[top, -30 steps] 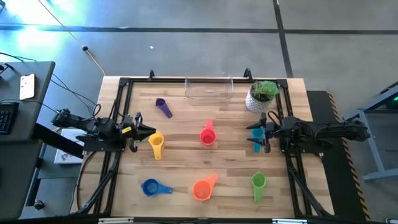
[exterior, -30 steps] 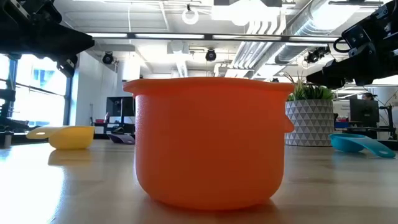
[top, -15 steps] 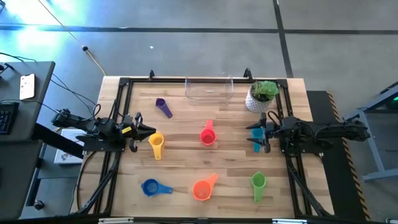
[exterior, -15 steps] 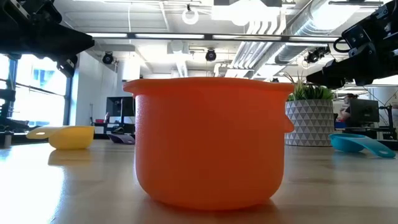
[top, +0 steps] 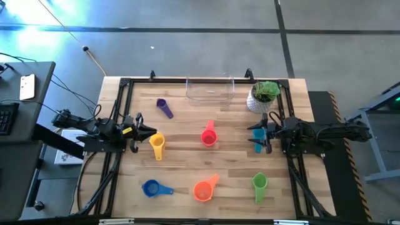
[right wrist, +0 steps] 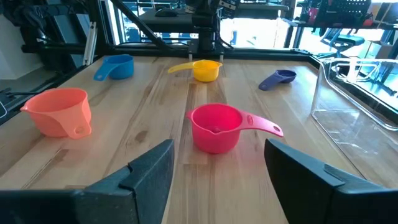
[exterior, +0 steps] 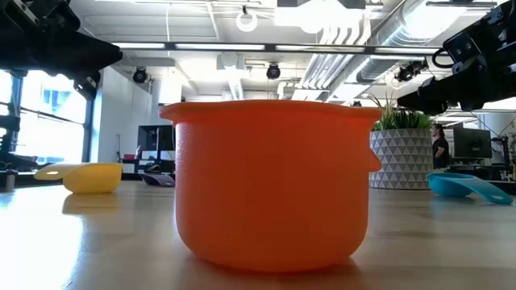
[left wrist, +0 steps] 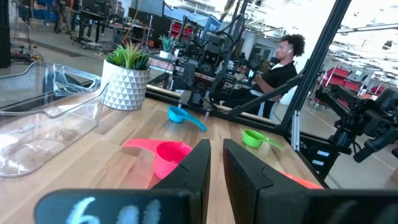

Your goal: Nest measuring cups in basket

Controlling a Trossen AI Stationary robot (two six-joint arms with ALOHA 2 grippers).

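Lying flat, red cup (top: 209,135) handle toward basket (top: 210,89) | left end effector (top: 147,131) clenched | right end effector (top: 258,139) released

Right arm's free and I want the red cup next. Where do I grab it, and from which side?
Judging by its pose, take the red cup by its flat handle, which points toward the basket at the far edge. The bowl sits upright, mouth up. The right gripper, open, faces it across bare table, so come in level from the right, then close across the handle's thin faces.
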